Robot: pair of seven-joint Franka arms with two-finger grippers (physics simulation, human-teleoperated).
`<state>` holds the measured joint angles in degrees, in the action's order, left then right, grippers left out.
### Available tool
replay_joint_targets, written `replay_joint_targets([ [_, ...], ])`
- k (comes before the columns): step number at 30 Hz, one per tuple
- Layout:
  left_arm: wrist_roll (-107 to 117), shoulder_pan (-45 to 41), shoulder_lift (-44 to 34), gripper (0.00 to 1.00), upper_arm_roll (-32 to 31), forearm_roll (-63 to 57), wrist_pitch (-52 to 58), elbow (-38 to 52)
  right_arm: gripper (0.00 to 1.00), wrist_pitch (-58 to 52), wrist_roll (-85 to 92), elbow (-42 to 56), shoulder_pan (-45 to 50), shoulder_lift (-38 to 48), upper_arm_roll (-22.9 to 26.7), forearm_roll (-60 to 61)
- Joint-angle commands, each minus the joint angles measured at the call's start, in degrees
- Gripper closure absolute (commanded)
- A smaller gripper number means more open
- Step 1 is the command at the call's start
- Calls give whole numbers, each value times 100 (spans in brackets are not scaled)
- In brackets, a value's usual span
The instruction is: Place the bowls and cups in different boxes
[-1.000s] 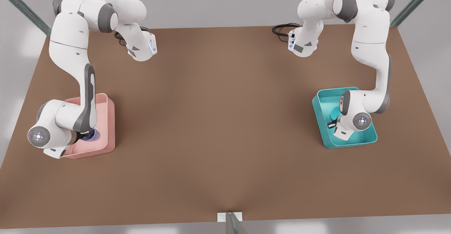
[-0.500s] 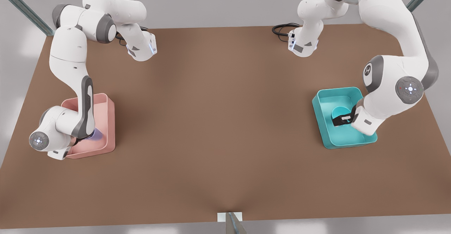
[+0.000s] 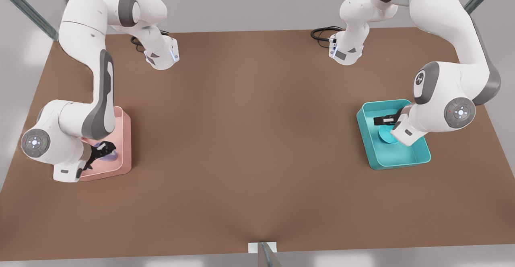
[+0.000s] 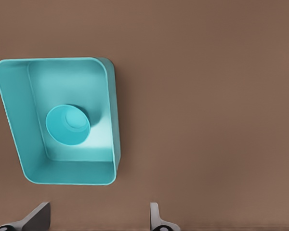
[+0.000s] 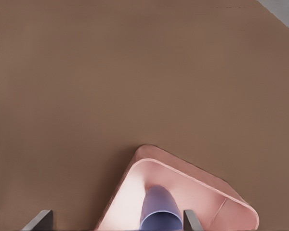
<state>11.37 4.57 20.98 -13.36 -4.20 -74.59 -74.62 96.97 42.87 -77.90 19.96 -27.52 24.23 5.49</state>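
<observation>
Brown tabletop (image 3: 249, 138) is carrying both tubs. I am holding my left gripper (image 3: 382, 119) spread and empty above the round teal bowl (image 4: 68, 124), which is lying inside the rectangular teal plastic box (image 4: 113, 120). My right gripper (image 3: 100, 151), fingers parted, is hanging over the lavender tumbler cup (image 5: 160, 208) in the pale pink tub (image 5: 197, 175). I am judging a straight lift safest, clearing each rim.
</observation>
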Motion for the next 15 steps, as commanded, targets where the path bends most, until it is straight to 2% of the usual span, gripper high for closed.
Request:
replay_joint_targets([
  [1,-408,9,-7,0,-9,-2,137,0,0,-1979,-3830,503,448,54,-23,-92],
  [2,-408,9,-7,0,-9,-2,137,8,0,-1980,-3821,478,-333,571,-1251,-1083],
  [3,-408,9,-7,0,-9,-2,137,8,0,-1962,-3865,-13,-1142,1239,-2289,-1331],
  [4,-408,9,-15,0,0,-11,137,8,0,-1954,-3865,-339,-1539,1688,-2660,-1182],
  [9,-408,18,-15,0,0,-11,137,8,0,-1839,-3848,-621,-1952,2084,-2669,-786],
  [15,-399,18,-7,0,0,-11,137,8,0,-1839,-3848,-639,-1952,2172,-2660,-813],
])
